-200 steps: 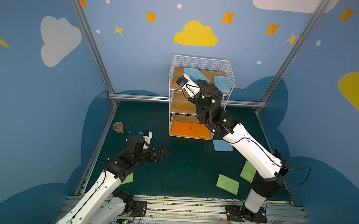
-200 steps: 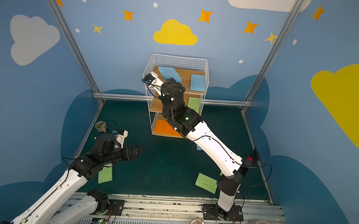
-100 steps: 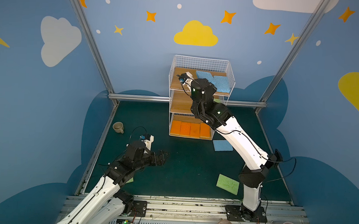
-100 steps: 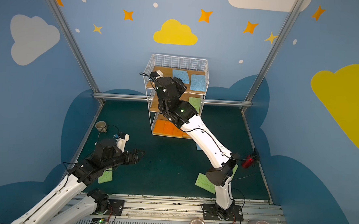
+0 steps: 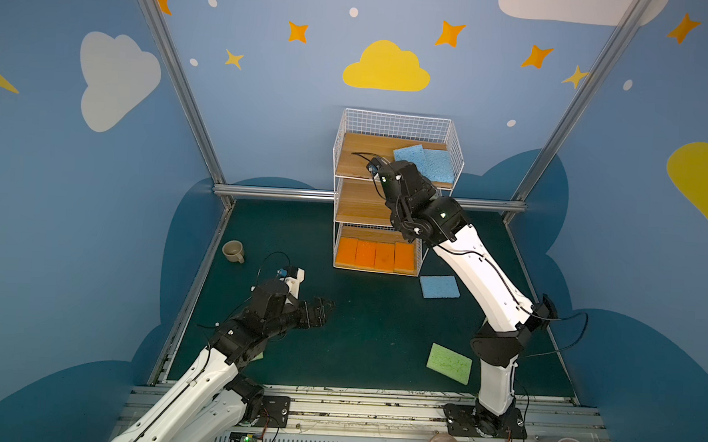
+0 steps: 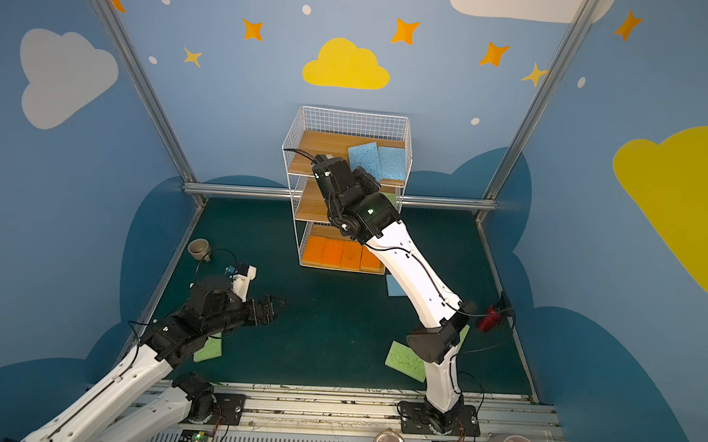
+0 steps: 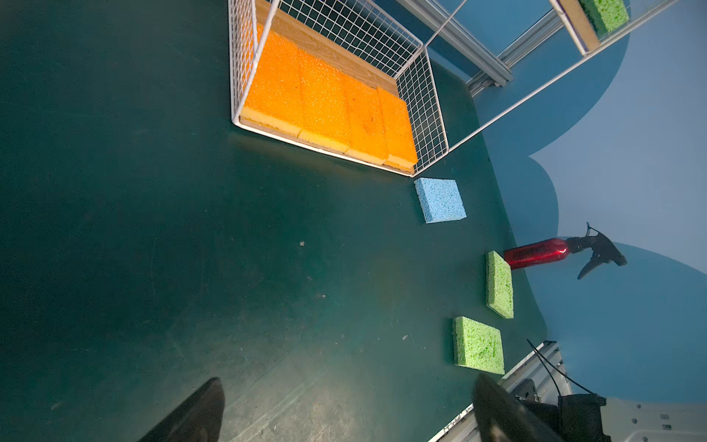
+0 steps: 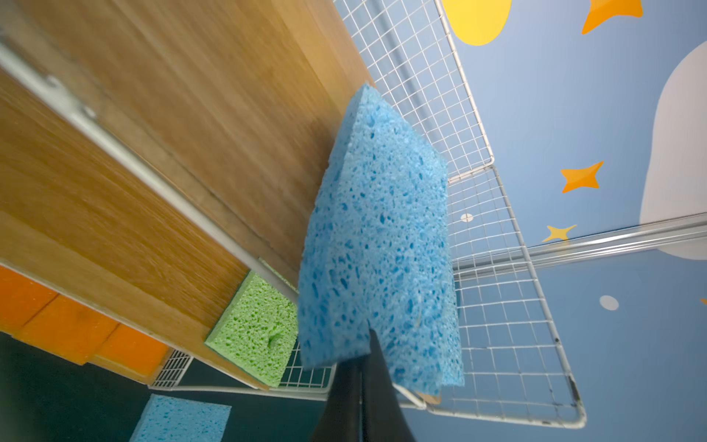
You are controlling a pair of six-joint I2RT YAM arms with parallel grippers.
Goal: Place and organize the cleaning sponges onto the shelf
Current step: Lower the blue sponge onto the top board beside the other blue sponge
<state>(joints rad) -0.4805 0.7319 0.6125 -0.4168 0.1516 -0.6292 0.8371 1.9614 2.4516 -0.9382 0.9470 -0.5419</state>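
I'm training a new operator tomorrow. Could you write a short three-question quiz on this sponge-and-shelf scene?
1. How many orange sponges lie on the bottom tier of the shelf?
2. True or false: the left gripper is shut.
3. Which colour of sponge lies on the top tier? A green, B blue, C orange.

Key
1. Four, side by side.
2. False; its jaws stand wide apart over the table.
3. B; two blue sponges lie there.

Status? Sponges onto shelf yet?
Left tool open above mat. Right tool shut, tip at top-tier blue sponges. Loose blue sponge, green sponges on mat; spray bottle beside one.
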